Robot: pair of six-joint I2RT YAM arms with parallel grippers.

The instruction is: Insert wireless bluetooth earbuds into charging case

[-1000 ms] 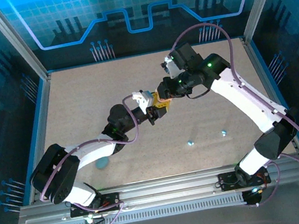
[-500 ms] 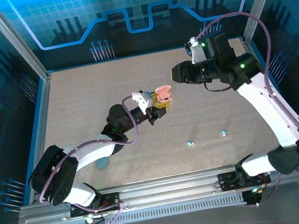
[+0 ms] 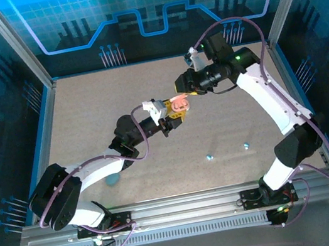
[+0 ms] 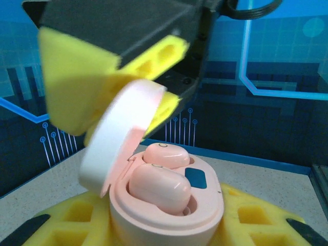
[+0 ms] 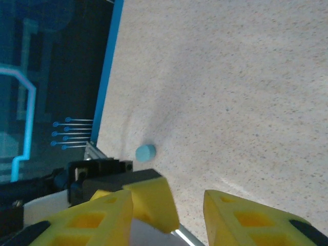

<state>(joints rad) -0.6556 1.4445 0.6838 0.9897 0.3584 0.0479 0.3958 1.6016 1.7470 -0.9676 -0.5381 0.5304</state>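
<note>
holding the pink charging case [image 4: 169, 212] by its base, our left gripper [image 3: 176, 114] was clamped on it, the lid [image 4: 120, 138] swung open. two pink earbuds [image 4: 159, 187] sat in their wells, so we judged this case filled, with only closing left. our right gripper [image 3: 182, 89] hovered by the lid, fingers spread, grasping nothing. two pale blue earbuds [image 3: 209, 156] lay loose on the table [image 3: 86, 111], apart from a blue case [image 3: 112, 179]; we judged that pair undone. whether the right fingers touched the lid, we could not tell.
</note>
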